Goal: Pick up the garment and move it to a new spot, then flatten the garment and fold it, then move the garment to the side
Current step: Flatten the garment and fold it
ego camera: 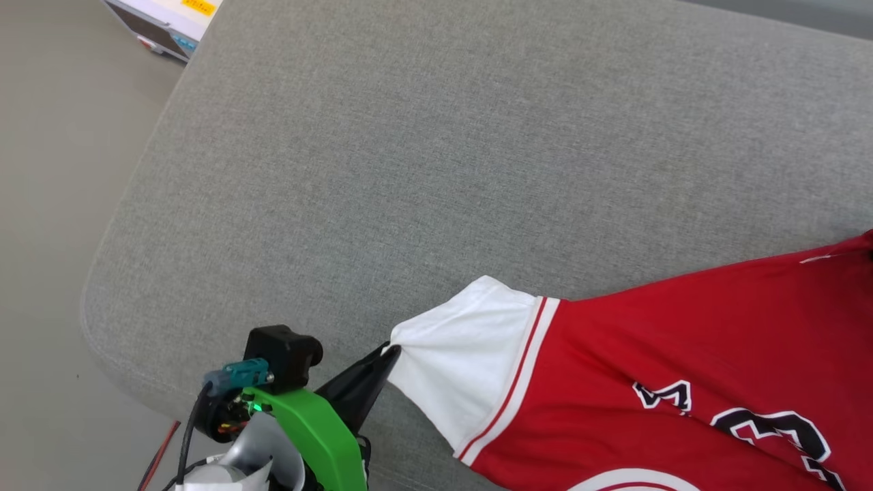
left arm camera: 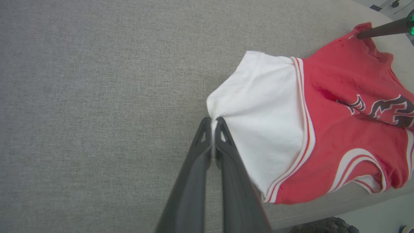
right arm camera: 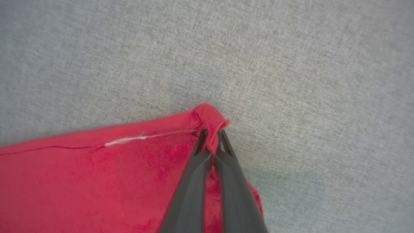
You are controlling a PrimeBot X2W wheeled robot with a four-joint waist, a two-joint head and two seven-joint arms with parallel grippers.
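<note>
The red T-shirt (ego camera: 682, 341) lies spread over the near right part of the grey upholstered cushion (ego camera: 409, 170), its lower side close to the cushion's edge. The left pincer (left arm camera: 212, 121) is pressed together on the outer edge of the white sleeve (left arm camera: 262, 113). The right pincer (right arm camera: 212, 134) pinches a rolled red corner of the shirt

Left gripper (ego camera: 391, 350) with long dark fingers, green bracket (ego camera: 315, 431), black camera block (ego camera: 283, 353), teal connector (ego camera: 240, 373), black cable (ego camera: 187, 436), red wire (ego camera: 159, 454)
</note>
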